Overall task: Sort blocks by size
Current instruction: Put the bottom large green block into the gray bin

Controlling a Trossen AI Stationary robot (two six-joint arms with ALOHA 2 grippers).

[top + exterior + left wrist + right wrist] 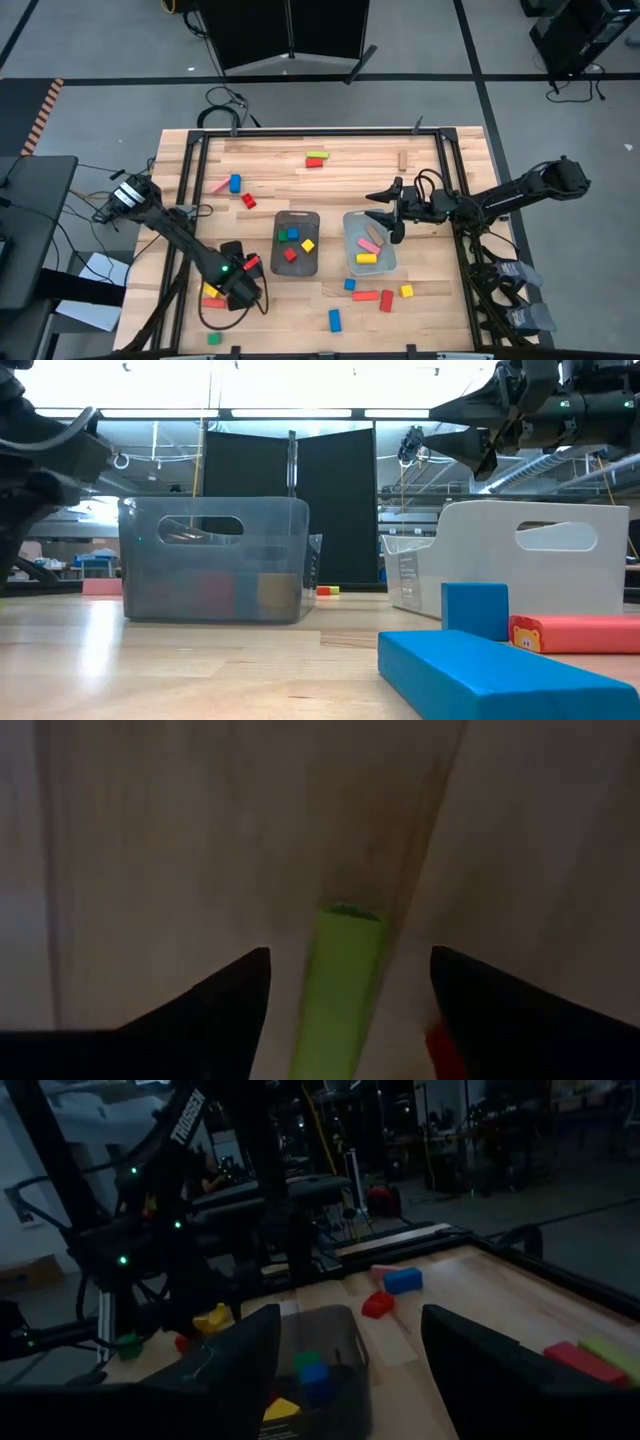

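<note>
Pale wooden planks are stretching out under both my arms, with a dark metal frame (190, 215) edging the table (300, 305). Nearest the front edge, my left gripper (240, 292) is hovering low over the boards with its fingers (225, 995) spread apart, holding nothing; a long green bar (340, 985) is lying on the wood straight between them, and a sliver of red is showing beside one fingertip. Yellow and red blocks are peeking out just beside that gripper from above. Along the same front strip, a blue bar (334, 319), two red bars (365, 296), and small blue and yellow cubes are lying scattered.

Further in, the dark grey tray (296, 243) is holding small cubes in green, blue, yellow and red. Beside it the pale tray (370, 243) is holding longer bars, pink and yellow. My right gripper (385, 218) is hanging above the pale tray's far end, jaws parted and empty.

Beyond that, a pink bar, a blue block (235, 183) and a red block (248, 200) are sitting together, a green-and-red pair (316, 158) lies near the far edge, and a tan bar (403, 159) rests apart.
</note>
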